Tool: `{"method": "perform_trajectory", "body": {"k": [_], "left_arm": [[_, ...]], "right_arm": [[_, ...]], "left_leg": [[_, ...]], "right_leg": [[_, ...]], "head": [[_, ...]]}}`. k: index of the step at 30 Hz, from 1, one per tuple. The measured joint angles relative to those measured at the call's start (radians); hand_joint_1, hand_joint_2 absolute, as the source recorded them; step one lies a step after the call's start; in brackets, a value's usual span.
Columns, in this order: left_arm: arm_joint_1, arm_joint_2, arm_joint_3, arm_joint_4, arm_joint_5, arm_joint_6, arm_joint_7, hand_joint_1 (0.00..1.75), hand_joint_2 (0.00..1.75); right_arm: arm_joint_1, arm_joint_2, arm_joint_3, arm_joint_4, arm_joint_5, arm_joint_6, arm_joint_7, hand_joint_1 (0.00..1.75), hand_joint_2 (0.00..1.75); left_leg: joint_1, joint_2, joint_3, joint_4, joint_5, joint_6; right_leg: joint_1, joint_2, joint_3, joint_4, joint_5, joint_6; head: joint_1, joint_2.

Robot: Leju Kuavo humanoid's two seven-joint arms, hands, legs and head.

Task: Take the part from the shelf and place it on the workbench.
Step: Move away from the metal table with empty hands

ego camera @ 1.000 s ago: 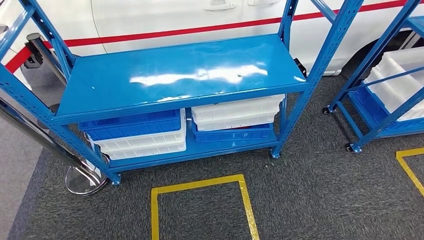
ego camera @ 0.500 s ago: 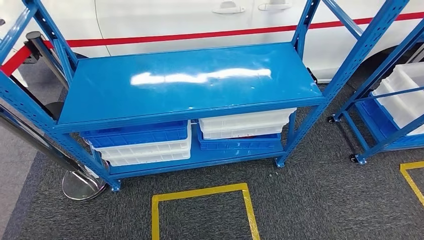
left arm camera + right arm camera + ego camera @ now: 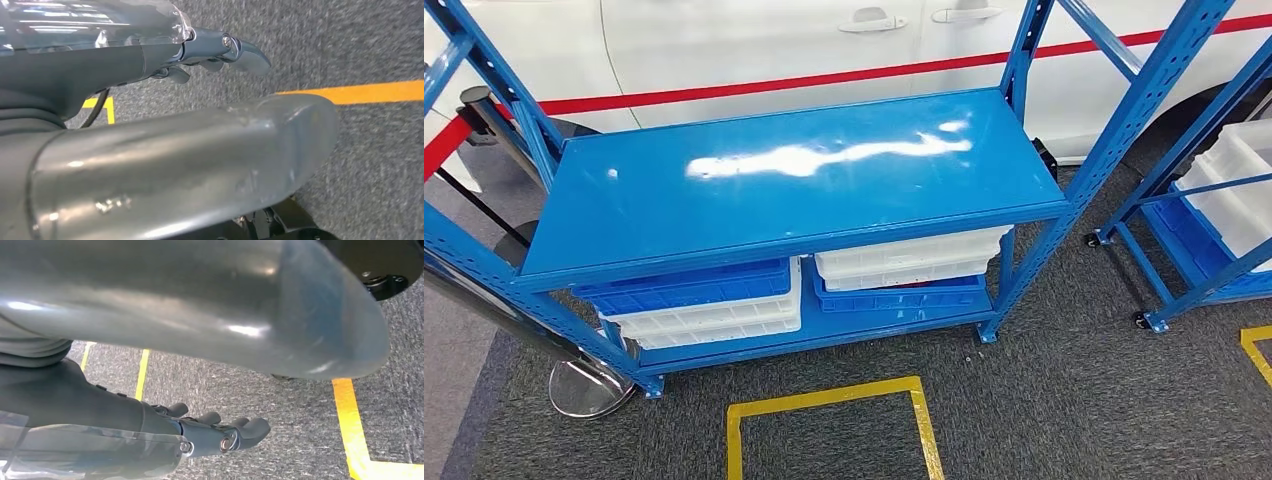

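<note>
While both hands, left (image 3: 220, 52) and right (image 3: 220, 432), hung empty with fingers loosely extended, the blue shelf (image 3: 794, 185) at frame centre stood untouched; nothing was yet taken.

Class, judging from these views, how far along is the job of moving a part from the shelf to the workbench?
Barely started. Done: the robot faces the blue shelf, whose top deck is bare. In hand: nothing; the left hand and right hand hang over carpet, fingers apart. Left: find a part, perhaps in the white bins or blue bins below, grasp and deliver it.
</note>
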Motion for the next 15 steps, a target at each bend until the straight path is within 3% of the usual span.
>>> {"method": "perform_trajectory", "body": {"k": [2, 4, 8, 10, 12, 13, 14, 15], "left_arm": [[0.0, 0.001, 0.0, 0.0, -0.002, 0.006, -0.001, 0.0, 0.0], [-0.001, 0.001, 0.0, 0.0, -0.004, 0.01, -0.002, 0.0, 0.0], [0.0, 0.0, 0.0, 0.0, -0.005, 0.012, -0.003, 0.0, 0.0], [-0.001, 0.0, 0.0, 0.0, -0.005, 0.012, -0.003, 0.0, 0.0], [-0.001, 0.001, 0.0, 0.0, -0.005, 0.012, -0.003, 0.0, 0.0], [-0.001, 0.001, 0.0, 0.0, -0.005, 0.012, -0.003, 0.0, 0.0], [0.0, 0.001, 0.0, 0.0, -0.005, 0.012, -0.003, 0.0, 0.0], [0.0, 0.001, 0.0, 0.0, -0.006, 0.012, -0.003, 0.0, 0.0]], "right_arm": [[0.0, 0.0, -0.002, 0.0, 0.001, 0.0, 0.0, 0.0, 0.0], [-0.001, 0.001, -0.004, 0.0, 0.002, 0.0, 0.0, 0.0, 0.0], [-0.003, 0.001, -0.005, 0.0, 0.004, -0.001, 0.0, 0.0, 0.0], [-0.003, 0.001, -0.006, 0.0, 0.005, -0.001, 0.0, 0.0, 0.0], [-0.002, 0.001, -0.006, 0.0, 0.005, -0.001, 0.0, 0.0, 0.0], [-0.002, 0.001, -0.007, 0.0, 0.005, -0.001, 0.0, 0.0, 0.0], [-0.002, 0.001, -0.007, 0.0, 0.005, -0.001, 0.0, 0.0, 0.0], [-0.002, 0.001, -0.008, 0.0, 0.005, -0.001, 0.001, 0.0, 0.0]], "left_leg": [[0.001, 0.0, 0.046, -0.127, 0.07, 0.004], [-0.003, 0.0, 0.067, -0.185, 0.086, 0.015], [-0.002, 0.0, 0.072, -0.204, 0.094, 0.045], [0.0, 0.002, 0.074, -0.213, 0.098, 0.057], [-0.003, 0.004, 0.073, -0.213, 0.098, 0.062], [-0.004, 0.004, 0.073, -0.213, 0.097, 0.062], [-0.004, 0.003, 0.075, -0.213, 0.096, 0.062], [-0.004, 0.002, 0.078, -0.212, 0.094, 0.061]], "right_leg": [[0.001, 0.0, 0.01, 0.004, -0.01, 0.009], [0.003, 0.001, 0.011, 0.005, -0.013, 0.021], [0.001, 0.001, 0.006, 0.016, -0.026, 0.043], [0.0, 0.001, -0.038, 0.11, -0.081, 0.047], [-0.001, 0.001, -0.107, 0.243, -0.136, 0.05], [-0.001, 0.0, -0.126, 0.277, -0.14, 0.051], [-0.001, 0.0, -0.128, 0.274, -0.123, 0.051], [-0.001, 0.0, -0.109, 0.23, -0.089, 0.049]], "head": [[0.0, 0.0], [0.001, 0.0], [0.004, 0.0], [0.008, 0.0], [0.009, 0.0], [0.009, 0.0], [0.009, 0.0], [0.009, 0.0]]}}
